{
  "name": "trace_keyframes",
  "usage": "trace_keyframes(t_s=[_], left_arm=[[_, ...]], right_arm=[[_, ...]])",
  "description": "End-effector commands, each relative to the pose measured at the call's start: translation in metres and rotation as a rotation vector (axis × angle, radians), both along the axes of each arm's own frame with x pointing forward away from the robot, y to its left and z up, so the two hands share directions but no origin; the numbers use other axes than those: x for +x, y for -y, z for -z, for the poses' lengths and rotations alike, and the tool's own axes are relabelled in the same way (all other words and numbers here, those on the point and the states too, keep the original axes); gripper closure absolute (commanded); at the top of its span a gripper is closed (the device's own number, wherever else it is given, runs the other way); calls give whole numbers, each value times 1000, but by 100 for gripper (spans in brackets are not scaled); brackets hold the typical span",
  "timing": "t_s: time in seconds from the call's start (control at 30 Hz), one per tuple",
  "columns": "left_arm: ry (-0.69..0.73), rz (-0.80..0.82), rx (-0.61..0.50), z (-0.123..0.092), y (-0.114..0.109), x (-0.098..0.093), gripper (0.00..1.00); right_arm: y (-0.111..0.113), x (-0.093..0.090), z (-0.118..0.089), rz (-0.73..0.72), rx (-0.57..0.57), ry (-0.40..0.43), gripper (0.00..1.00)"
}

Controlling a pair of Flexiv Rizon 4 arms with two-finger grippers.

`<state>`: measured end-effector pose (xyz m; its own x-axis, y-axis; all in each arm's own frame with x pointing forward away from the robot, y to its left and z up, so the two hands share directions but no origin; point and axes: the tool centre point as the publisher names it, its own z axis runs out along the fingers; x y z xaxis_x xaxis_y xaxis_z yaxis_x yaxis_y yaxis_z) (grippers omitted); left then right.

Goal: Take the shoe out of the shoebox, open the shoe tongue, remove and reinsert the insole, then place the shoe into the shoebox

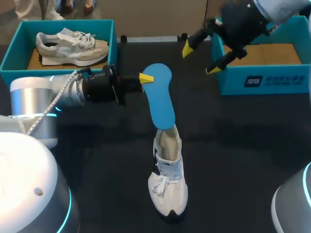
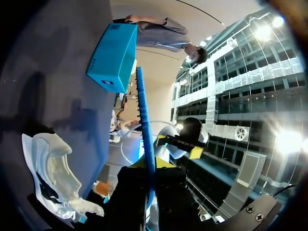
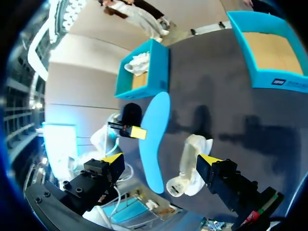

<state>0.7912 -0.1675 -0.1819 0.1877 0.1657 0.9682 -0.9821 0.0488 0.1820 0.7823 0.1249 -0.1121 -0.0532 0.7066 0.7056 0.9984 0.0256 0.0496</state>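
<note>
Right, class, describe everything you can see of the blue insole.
The insole is a thin, flat, foot-shaped blue sheet. It looks like foam, and its edge is ridged in the left wrist view. The left tool grips its rounded upper end from two sides, holding it raised and slanted. Its narrower lower end hangs clear of the white shoe. The right tool is open and apart from it.

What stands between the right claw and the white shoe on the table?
Nothing visible. The open right claw has a bare path to the shoe; the blue insole, held by the left claw, hangs in the air beside that path.
</note>
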Motion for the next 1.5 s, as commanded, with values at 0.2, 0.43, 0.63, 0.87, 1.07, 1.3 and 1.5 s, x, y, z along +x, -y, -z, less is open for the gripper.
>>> trace_keyframes(t_s=[0.2, 0.43, 0.63, 0.87, 1.07, 1.3, 1.5], left_arm=[[0, -2, 1, 0, 0, -1, 100], [0, -2, 1, 0, 0, -1, 100], [8, 4, 1, 0, 0, -1, 100], [179, 2, -39, -8, -10, -1, 100], [459, -44, -82, -17, -19, 6, 100], [866, -93, -114, -25, -15, 12, 100], [1252, -137, -111, -32, -8, 21, 100]], right_arm=[[-3, -4, 17, -22, 651, -8, 0], [-5, -3, 30, -21, 678, -2, 0], [-8, 1, 39, -24, 698, -14, 0], [-8, 1, 41, -24, 706, -21, 0], [-7, 2, 42, -25, 710, -29, 0], [-6, 4, 44, -41, 733, -51, 0], [-6, 4, 44, -41, 733, -51, 0]])
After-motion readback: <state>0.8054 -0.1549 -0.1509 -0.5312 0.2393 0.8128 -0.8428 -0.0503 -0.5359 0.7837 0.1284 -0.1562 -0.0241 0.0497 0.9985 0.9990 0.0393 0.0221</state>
